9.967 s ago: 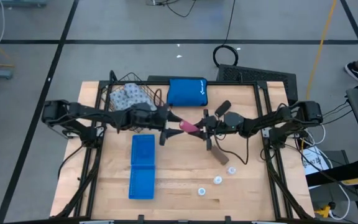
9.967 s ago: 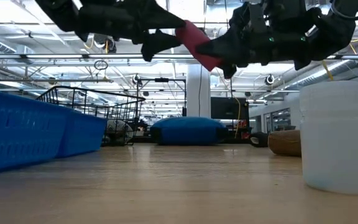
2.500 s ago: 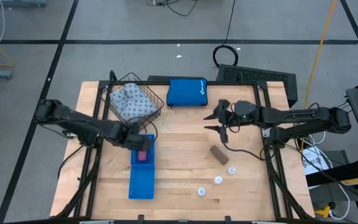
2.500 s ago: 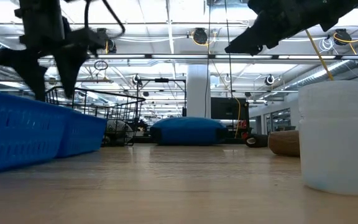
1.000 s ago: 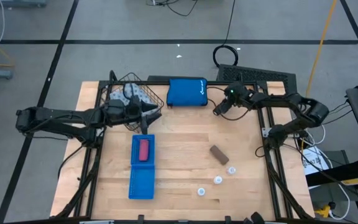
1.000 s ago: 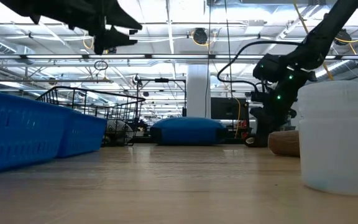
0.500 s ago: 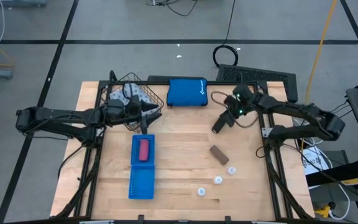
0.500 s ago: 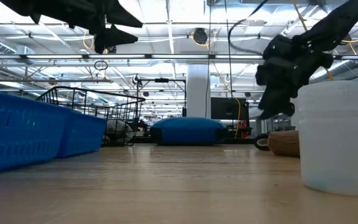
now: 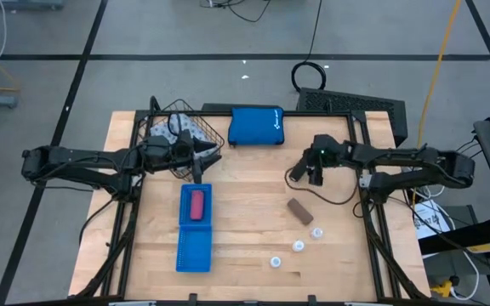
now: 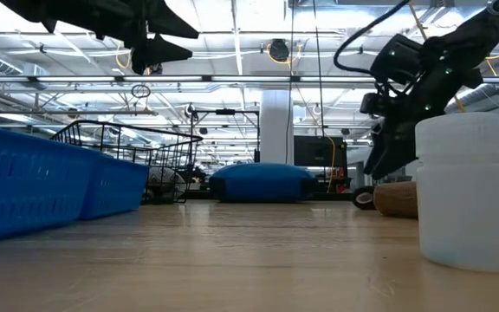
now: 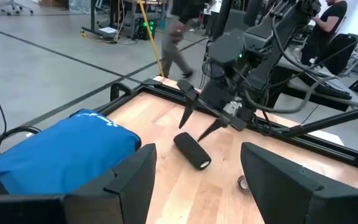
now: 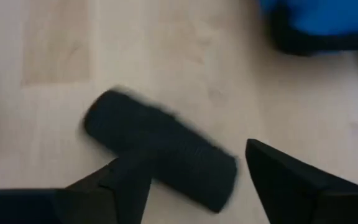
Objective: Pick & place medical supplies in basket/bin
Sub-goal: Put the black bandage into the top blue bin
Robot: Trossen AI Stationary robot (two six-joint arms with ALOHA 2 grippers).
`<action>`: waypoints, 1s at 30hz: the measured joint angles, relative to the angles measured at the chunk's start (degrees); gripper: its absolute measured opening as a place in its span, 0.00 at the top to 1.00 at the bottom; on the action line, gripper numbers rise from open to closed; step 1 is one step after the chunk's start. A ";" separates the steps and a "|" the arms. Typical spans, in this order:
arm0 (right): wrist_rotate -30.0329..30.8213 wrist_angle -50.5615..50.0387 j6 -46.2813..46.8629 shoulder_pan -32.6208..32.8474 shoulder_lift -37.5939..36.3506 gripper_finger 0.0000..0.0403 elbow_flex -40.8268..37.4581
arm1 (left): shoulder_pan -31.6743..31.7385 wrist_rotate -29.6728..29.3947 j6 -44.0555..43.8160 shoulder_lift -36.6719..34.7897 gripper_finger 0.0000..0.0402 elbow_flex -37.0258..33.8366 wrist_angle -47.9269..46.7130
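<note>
A brown roll [image 9: 300,211] lies on its side on the table right of centre. My right gripper [image 9: 299,176] hangs open just above and beyond it. In the right wrist view its fingers [image 12: 126,180] stand apart on either side of the roll [image 12: 160,149] without touching it. A pink roll [image 9: 196,205] lies in the far compartment of the blue tray [image 9: 192,251]. The grey-blue fabric pack [image 9: 177,129] lies in the wire basket [image 9: 215,136]. Three white bottles [image 9: 298,246] stand near the brown roll. My left gripper [image 9: 198,161] is open and empty, raised between basket and tray.
A bright blue zip pouch [image 9: 256,125] lies at the far edge, behind the right gripper. One white bottle [image 10: 466,191] stands close in the low view, in front of the brown roll [image 10: 397,198]. Bare wood lies between the tray and the brown roll.
My right gripper has come from beside the blue pouch toward the table's near edge and down toward the brown roll, tipping its fingers downward over it. It is opening. The brown roll has not moved.
</note>
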 joint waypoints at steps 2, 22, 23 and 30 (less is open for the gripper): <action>-2.68 -0.75 -2.89 0.17 0.96 0.36 -0.01 | 0.02 0.00 -0.02 0.00 0.39 0.00 0.02; -6.11 1.98 27.17 -1.29 8.13 0.40 0.15 | -0.02 0.85 -0.63 0.00 0.39 0.00 0.02; -7.19 2.26 29.83 -1.24 7.58 0.40 0.08 | -0.02 0.89 -0.63 0.00 0.39 0.00 0.02; -9.11 6.34 37.53 -1.12 3.57 0.39 -0.16 | -0.02 0.90 -0.40 0.00 0.39 0.00 0.11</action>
